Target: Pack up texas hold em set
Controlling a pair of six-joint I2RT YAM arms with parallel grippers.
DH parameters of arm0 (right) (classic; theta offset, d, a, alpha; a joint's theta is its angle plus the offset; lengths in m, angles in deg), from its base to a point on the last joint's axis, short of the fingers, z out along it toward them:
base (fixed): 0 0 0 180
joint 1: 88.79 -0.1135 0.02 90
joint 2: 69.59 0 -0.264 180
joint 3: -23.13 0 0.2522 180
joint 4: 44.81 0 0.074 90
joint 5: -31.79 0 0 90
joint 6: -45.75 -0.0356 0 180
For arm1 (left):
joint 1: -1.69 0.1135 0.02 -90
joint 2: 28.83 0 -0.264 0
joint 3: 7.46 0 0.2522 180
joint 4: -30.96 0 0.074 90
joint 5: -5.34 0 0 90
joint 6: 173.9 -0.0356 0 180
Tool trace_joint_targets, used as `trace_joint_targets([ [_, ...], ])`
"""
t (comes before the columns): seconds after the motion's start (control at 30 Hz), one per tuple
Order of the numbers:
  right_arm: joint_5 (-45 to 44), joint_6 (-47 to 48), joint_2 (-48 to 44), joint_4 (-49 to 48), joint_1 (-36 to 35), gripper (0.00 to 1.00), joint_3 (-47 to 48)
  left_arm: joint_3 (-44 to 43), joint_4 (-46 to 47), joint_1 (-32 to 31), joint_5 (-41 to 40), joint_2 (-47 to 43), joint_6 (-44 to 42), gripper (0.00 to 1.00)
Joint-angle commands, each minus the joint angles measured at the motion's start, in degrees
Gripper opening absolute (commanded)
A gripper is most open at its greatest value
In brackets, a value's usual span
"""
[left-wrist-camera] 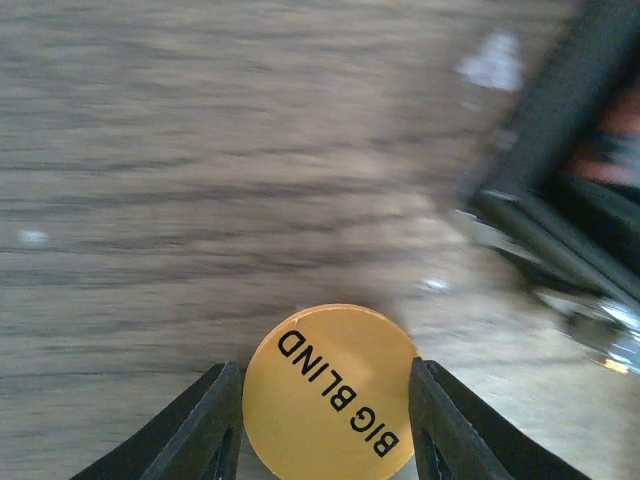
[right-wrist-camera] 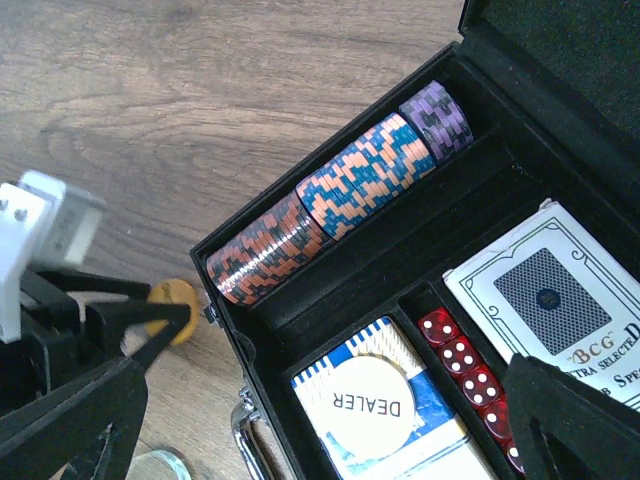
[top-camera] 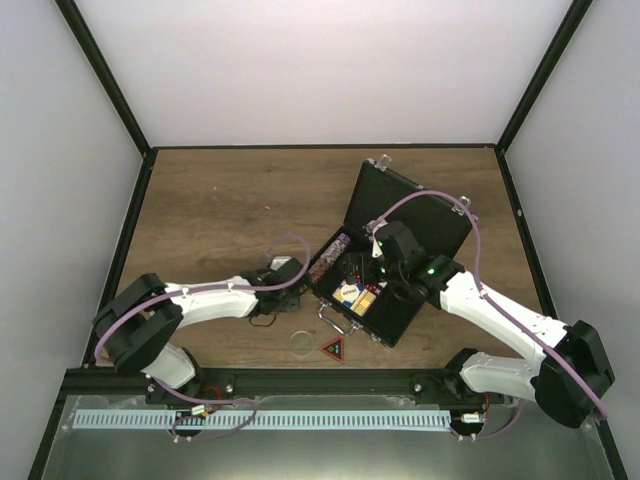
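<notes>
The left gripper (left-wrist-camera: 322, 375) pinches an orange button (left-wrist-camera: 330, 405) reading "BIG BLIND" over the table (left-wrist-camera: 200, 150), just beside the open case's (top-camera: 415, 220) left rim. The right gripper (right-wrist-camera: 325, 365) hangs wide and empty over the case. Inside, a white "DEALER" button (right-wrist-camera: 372, 405) sits on a blue deck (right-wrist-camera: 435, 415), and another deck (right-wrist-camera: 550, 300) shows "BCG". A triangle (top-camera: 333, 349) and a clear disc (top-camera: 302, 342) lie near the front edge. The widest stretch of wood is left of and behind the case.
</notes>
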Motion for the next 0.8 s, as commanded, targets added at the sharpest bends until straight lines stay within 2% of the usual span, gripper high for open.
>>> trace_joint_targets([
  [0.0, 0.4, -0.8, 0.7, 0.9, 0.4, 1.0, 2.1, 1.2, -5.5, -6.4, 9.5, 7.4, 0.3, 0.48],
  [0.1, 0.5, -0.9, 0.9, 1.3, 0.4, 1.0, 2.1, -0.6, -5.3, -9.6, 9.6, 9.6, 0.8, 0.48],
  [0.27, 1.1, -0.7, 1.0, 1.7, 0.4, 1.0, 2.3, -1.7, -5.5, -11.5, 8.3, 10.2, 1.9, 0.51],
  [0.43, 1.3, -0.2, 0.8, 2.2, 0.4, 1.0, 3.3, -4.0, -8.6, -11.4, 4.0, 5.4, 2.4, 0.59],
  [0.5, 1.1, -0.1, 1.1, 2.9, 0.4, 1.0, 4.1, -5.5, -10.5, -11.2, 2.0, 2.7, 2.1, 0.68],
  [0.63, 2.5, -0.2, 2.0, 4.8, 0.4, 1.0, 5.6, -7.2, -13.4, -9.0, -0.4, -2.9, 0.5, 0.81],
  [0.77, 6.6, -0.8, 1.7, 4.4, -0.2, 0.98, 5.4, -7.3, -14.3, -2.3, 0.4, -9.8, -3.8, 0.88],
])
